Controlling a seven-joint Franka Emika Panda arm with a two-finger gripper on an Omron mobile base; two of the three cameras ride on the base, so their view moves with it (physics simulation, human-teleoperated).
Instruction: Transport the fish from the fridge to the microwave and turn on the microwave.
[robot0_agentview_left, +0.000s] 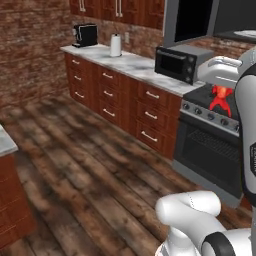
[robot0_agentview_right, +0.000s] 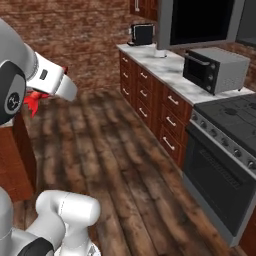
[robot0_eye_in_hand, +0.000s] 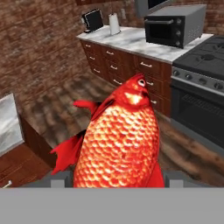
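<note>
The end effector (robot0_eye_in_hand: 117, 181) grips the fish (robot0_eye_in_hand: 119, 144), its jaws spread wide around the scaly body. The fish hangs in the air, head pointing towards the worktop (robot0_eye_in_hand: 131, 41).

A small black oven (robot0_agentview_left: 176, 63) sits on the marble counter (robot0_agentview_left: 131, 64) beside the stove (robot0_agentview_left: 210, 137).

marble counter (robot0_agentview_left: 131, 64) carries a black oven (robot0_agentview_left: 178, 62), coffee maker (robot0_agentview_left: 85, 35), white roll (robot0_agentview_left: 115, 45).
</note>
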